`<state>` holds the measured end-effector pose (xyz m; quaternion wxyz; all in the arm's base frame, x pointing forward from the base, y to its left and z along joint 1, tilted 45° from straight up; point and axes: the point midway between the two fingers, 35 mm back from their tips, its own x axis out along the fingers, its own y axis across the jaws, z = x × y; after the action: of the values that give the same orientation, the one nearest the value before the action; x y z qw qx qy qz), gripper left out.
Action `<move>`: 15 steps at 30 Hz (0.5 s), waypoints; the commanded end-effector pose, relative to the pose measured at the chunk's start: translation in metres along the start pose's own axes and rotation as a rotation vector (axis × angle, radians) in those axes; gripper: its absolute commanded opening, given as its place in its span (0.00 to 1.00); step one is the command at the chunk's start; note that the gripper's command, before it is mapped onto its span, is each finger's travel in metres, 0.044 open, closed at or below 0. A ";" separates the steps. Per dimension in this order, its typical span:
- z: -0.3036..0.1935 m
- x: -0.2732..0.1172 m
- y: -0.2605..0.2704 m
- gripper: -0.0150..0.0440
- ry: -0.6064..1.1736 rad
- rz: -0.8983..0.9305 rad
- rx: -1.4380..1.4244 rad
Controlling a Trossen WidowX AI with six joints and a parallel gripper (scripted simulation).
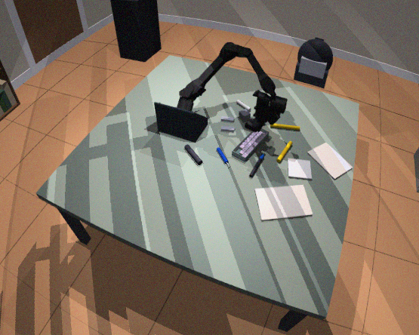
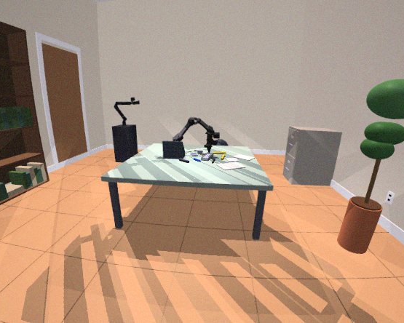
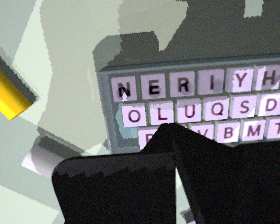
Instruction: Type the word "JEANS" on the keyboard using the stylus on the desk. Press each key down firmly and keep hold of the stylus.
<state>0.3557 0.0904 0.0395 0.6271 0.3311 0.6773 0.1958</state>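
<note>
the black two-fingered gripper (image 1: 253, 127) (image 2: 209, 151) (image 3: 168, 129) is pointed down beside the far end of the grey keyboard with pale lettered keys (image 1: 251, 145) (image 2: 207, 157) (image 3: 190, 111), its fingers brought together at the tips. nothing can be seen held between them. in the wrist view, part of the keyboard's lowest visible row is covered by the fingers, while e, n and s are left readable above; whether any key is touched cannot be told. a short pale cylinder (image 3: 40, 158) is partly hidden behind one finger. which item is the stylus cannot be told for certain: on the desk (image 1: 197, 226) (image 2: 186, 178), a slim black pen with a blue end (image 1: 255, 168) (image 2: 213, 160) and a blue pen with a silvery tip (image 1: 222, 155) (image 2: 197, 160) are laid near the keyboard, well apart from the fingers. a yellow cylindrical stick (image 1: 286, 127) (image 2: 219, 153) (image 3: 9, 95) is placed near the gripper, and a thin black upright panel (image 1: 180, 122) (image 2: 172, 150) is stood beyond the blue pen.
</note>
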 end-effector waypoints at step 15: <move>0.001 -0.001 -0.068 0.25 0.000 0.007 0.006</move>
<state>0.3475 0.0413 0.0005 0.6279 0.3410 0.6736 0.1890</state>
